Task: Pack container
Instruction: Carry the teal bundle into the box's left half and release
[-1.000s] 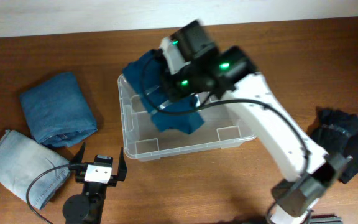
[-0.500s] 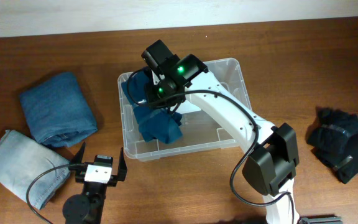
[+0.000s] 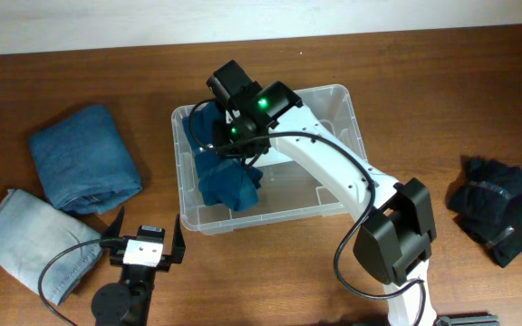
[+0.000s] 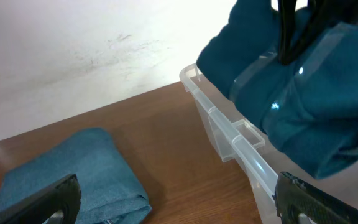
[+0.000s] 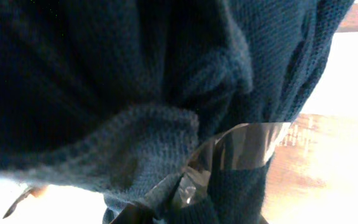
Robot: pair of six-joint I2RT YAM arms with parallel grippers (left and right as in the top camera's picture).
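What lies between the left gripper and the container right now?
Nothing but bare wooden table, as the overhead view shows: the open left gripper sits just short of the container's near corner.

The container [image 3: 347, 127] is clear glossy plastic, the teal garment [image 3: 229, 186] matt knit cloth, the table [image 3: 442, 91] smooth wood.

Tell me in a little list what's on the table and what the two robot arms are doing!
container: clear, mid-table
teal cloth: hanging into the container's left end
right end effector: shut on the teal cloth
left end effector: open, empty, at the front
blue jeans: folded, left of the container
pale jeans: folded, front left
dark cloth: far right
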